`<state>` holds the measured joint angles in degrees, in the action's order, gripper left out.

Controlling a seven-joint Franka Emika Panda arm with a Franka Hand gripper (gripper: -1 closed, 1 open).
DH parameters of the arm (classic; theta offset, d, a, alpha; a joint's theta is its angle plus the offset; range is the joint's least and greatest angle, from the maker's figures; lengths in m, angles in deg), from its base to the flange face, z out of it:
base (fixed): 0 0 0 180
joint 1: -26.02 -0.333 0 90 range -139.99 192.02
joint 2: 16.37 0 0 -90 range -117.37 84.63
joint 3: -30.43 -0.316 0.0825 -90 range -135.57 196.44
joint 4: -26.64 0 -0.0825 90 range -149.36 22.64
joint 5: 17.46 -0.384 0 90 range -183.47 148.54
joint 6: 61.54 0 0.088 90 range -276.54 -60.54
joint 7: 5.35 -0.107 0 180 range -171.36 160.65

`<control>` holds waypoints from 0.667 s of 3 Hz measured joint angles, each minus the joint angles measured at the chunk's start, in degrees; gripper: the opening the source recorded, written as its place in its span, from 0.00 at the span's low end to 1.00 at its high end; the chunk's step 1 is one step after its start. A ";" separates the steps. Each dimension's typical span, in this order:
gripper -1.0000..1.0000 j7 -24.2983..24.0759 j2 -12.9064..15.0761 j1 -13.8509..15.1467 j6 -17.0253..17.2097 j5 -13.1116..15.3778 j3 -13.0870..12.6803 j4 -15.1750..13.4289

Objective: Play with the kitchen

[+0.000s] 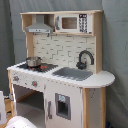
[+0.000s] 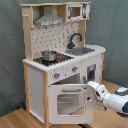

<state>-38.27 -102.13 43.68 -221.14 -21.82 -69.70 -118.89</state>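
The kitchen (image 1: 65,50) (image 2: 60,35) is a tall white and light-wood toy in both exterior views. It has a range hood (image 2: 47,20), a microwave (image 1: 70,22), a black stovetop (image 2: 60,59), a grey sink (image 1: 72,73) and a black faucet (image 1: 85,57). In the second exterior view, the windowed oven door (image 2: 67,102) leans out a little at its top. My gripper (image 2: 92,93) is at that door's upper right corner, on a white arm (image 2: 117,102) coming in from the second exterior view's right. A white shape (image 1: 20,122) low in the first exterior view is probably the arm.
A small metal pot (image 1: 33,61) (image 2: 48,55) stands on the stovetop. Two knobs (image 2: 56,76) sit above the oven. A cabinet door with a grey panel (image 1: 62,106) is beside the oven. Grey curtain (image 2: 10,50) hangs behind, and the floor (image 2: 15,117) is wood.
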 joint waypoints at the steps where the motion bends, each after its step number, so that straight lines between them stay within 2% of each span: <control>1: 1.00 0.43 -0.02 5.60 -1.38 0.22 -0.74 -1.16; 2: 1.00 3.81 -0.03 9.33 -3.86 0.24 -0.25 0.26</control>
<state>-34.46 -102.16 53.01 -225.00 -21.58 -69.95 -118.63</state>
